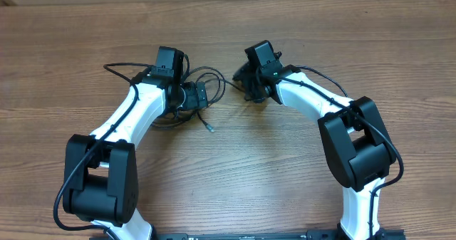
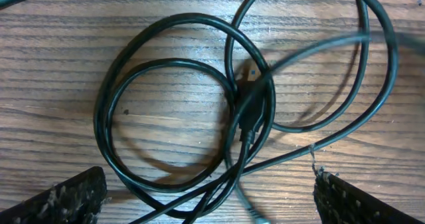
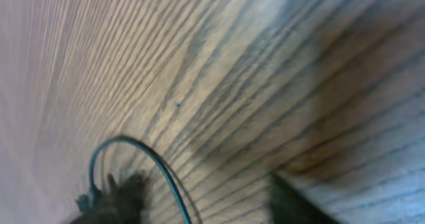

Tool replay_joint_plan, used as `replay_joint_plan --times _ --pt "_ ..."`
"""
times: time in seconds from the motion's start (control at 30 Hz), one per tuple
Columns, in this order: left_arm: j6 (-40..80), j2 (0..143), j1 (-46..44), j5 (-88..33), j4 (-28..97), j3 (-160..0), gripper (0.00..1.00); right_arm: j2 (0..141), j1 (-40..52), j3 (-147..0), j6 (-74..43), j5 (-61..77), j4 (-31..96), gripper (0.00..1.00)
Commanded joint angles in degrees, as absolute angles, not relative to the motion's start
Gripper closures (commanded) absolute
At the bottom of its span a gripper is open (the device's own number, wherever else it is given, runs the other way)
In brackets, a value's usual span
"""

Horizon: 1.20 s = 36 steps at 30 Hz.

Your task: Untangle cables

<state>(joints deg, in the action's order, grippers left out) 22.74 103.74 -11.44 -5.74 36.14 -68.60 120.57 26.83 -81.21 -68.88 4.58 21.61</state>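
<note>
Textured black fingertips (image 2: 66,197) of the left gripper (image 2: 212,201) fill the lower corners of the left wrist view, spread wide and gripping nothing. Just ahead of them the cables (image 2: 99,114) lie on the wooden table (image 2: 166,84) as overlapping round loops. They cross at a small plug (image 2: 247,114) opposite the gap, and a few strands run down between the fingers. The right gripper (image 3: 209,197) shows only as a heavy blur. Two dark finger shapes seem to stand apart, and one thin cord (image 3: 159,165) arches up beside one of them. Whether that cord is pinched I cannot tell. From overhead, the tangle lies under the left gripper, with the right gripper near its outer loop.
</note>
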Motion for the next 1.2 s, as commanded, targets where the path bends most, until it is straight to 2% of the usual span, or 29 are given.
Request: replay_joint_plan --times 0.0,0.03,0.07,0.17,1.0,1.07,1.1,1.17 --pt "22.9 103.8 -11.7 -5.3 36.0 -68.2 0.0 121.1 27.0 -81.0 -64.7 3.9 21.4 0.7" --pt "22.9 103.8 -11.7 -5.3 36.0 -68.2 0.0 121.1 27.0 -81.0 -63.6 3.9 21.4 0.8" --pt "22.9 103.8 -11.7 -5.3 36.0 -68.2 0.0 121.1 27.0 -81.0 -63.0 3.9 21.4 0.85" --pt "22.9 103.8 -11.7 -5.3 36.0 -68.2 0.0 121.1 27.0 -81.0 -62.7 3.9 22.1 0.96" --pt "22.7 103.8 -11.7 -5.3 36.0 -68.2 0.0 121.1 27.0 -81.0 -62.7 2.4 32.7 0.96" --pt "22.7 103.8 -11.7 -5.3 36.0 -68.2 0.0 121.1 27.0 -81.0 -62.7 2.4 34.1 0.95" --pt "22.7 103.8 -11.7 -5.3 36.0 -68.2 0.01 121.1 27.0 -81.0 -62.7 2.4 34.5 0.91" --pt "22.7 103.8 -11.7 -5.3 36.0 -68.2 0.0 121.1 27.0 -81.0 -62.7 2.4 35.3 0.91"
